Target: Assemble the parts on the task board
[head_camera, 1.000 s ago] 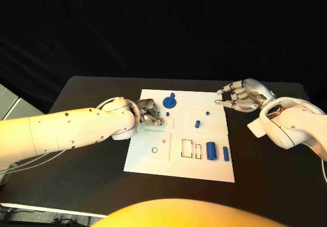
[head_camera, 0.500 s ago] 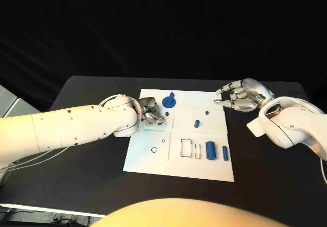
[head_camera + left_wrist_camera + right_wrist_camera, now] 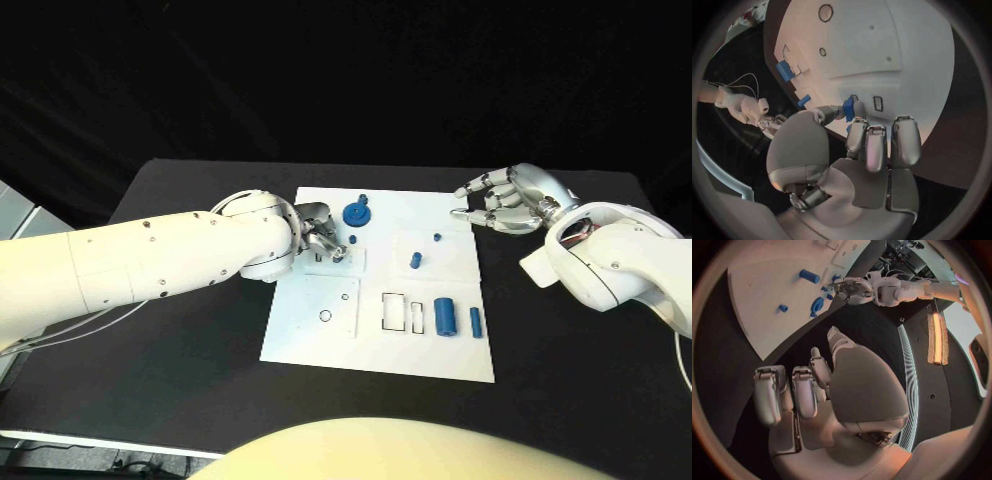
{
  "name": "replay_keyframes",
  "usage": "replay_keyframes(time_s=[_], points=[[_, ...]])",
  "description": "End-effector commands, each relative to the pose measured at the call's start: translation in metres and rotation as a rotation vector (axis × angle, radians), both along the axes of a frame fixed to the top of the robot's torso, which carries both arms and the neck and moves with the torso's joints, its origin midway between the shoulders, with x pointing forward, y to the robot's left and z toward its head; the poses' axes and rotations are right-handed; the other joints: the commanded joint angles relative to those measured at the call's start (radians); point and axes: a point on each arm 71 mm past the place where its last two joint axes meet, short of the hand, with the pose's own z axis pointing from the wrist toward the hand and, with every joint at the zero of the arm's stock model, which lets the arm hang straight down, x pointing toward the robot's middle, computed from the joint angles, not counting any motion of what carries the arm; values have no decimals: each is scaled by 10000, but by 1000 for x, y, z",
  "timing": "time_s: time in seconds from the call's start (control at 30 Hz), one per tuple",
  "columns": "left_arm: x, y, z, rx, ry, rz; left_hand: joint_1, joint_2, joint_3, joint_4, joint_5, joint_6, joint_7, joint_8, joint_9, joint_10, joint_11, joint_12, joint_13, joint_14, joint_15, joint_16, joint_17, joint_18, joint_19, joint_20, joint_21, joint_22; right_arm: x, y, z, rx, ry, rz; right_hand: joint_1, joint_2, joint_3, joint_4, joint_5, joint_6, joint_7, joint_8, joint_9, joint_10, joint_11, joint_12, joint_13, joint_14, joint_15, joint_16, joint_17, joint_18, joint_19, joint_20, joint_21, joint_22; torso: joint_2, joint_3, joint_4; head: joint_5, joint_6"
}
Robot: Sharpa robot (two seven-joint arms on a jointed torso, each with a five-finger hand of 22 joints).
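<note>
Over board (image 3: 433,355) near its far-left corner, L hand (image 3: 320,240) pinches small blue part (image 3: 848,108) betw thumb & a finger. Judgement: go slow, keep part upright, line up w/ slot before pressing. R hand (image 3: 505,203) off far-right edge, fingers loosely curled, holding nothing.

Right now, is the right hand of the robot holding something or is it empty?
Empty. The right hand hovers beside the task board, fingers apart and half curled, with nothing between them in the right wrist view.

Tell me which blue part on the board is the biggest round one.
The blue disc-shaped part near the task board's far edge, beside the left hand; the other parts include a thick cylinder.
</note>
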Motion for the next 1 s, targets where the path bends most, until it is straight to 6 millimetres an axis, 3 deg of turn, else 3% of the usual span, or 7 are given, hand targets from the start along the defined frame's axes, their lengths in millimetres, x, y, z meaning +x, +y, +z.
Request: replay_keyframes(time_s=[0.03, 0.57, 1.0], points=[[-8, -1, -13, 501, 1122, -312, 144, 219, 1369, -1427, -53, 248, -281, 14, 20, 39, -10, -33, 4, 942, -72, 57, 2187, -151, 71, -30, 54, 7, 0, 2, -1, -54, 21, 173, 73, 44, -4, 59, 40, 49, -17, 34, -12, 2, -33, 36, -11, 862, 24, -48, 2003, 12, 777, 23, -65, 2238, 0, 1, 20, 9, -21], [-5, 2, 0, 725, 1023, -417, 213, 233, 1373, -1483, -48, 250, -281, 9, 28, 55, -13, -15, 43, 952, -76, 75, 2224, -162, 103, -37, 72, 59, 0, 2, -1, -50, 18, 183, 86, 37, -11, 61, 39, 47, -17, 37, -21, -1, -33, 35, -18, 861, 23, -51, 1999, 13, 776, 21, -68, 2236, 0, -16, 24, 33, -64], [-2, 0, 2, 745, 700, -413, 222, 253, 1355, -1473, -72, 252, -270, 0, 30, 35, -3, -53, -6, 945, -72, 62, 2196, -158, 88, -39, 60, 34, -1, 3, -1, -42, 13, 201, 86, 37, -11, 61, 39, 47, -17, 37, -21, -1, -33, 35, -18, 861, 23, -51, 1999, 13, 776, 21, -68, 2236, 4, -6, 20, 39, -45]])
